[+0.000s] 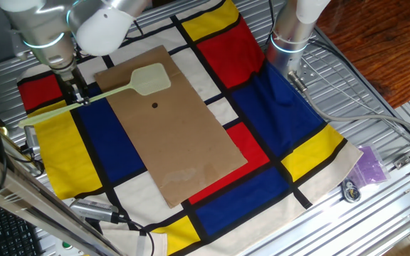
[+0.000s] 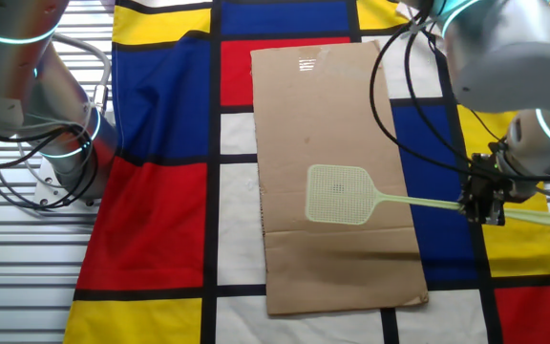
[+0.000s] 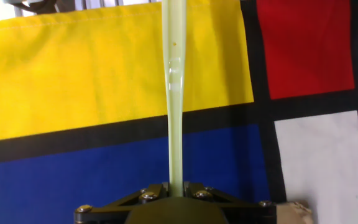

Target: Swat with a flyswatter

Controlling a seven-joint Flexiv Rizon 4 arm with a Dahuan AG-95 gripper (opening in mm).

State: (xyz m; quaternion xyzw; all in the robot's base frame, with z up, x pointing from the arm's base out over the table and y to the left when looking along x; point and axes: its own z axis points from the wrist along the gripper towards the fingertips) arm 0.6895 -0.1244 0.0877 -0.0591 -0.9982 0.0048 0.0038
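Note:
The pale yellow-green flyswatter has its mesh head over the far end of the brown sheet, and its long handle runs left over the cloth. In the other fixed view the head casts a shadow on the sheet, so it hangs a little above it. My gripper is shut on the handle, also seen in the other fixed view. In the hand view the handle runs straight up from between the jaws of the gripper. A small dark spot lies on the sheet near the head.
A cloth of red, blue, yellow and white blocks covers the table. A second robot base stands at the far right edge. A purple object and a small round part lie off the cloth at right. Cables run along the metal table.

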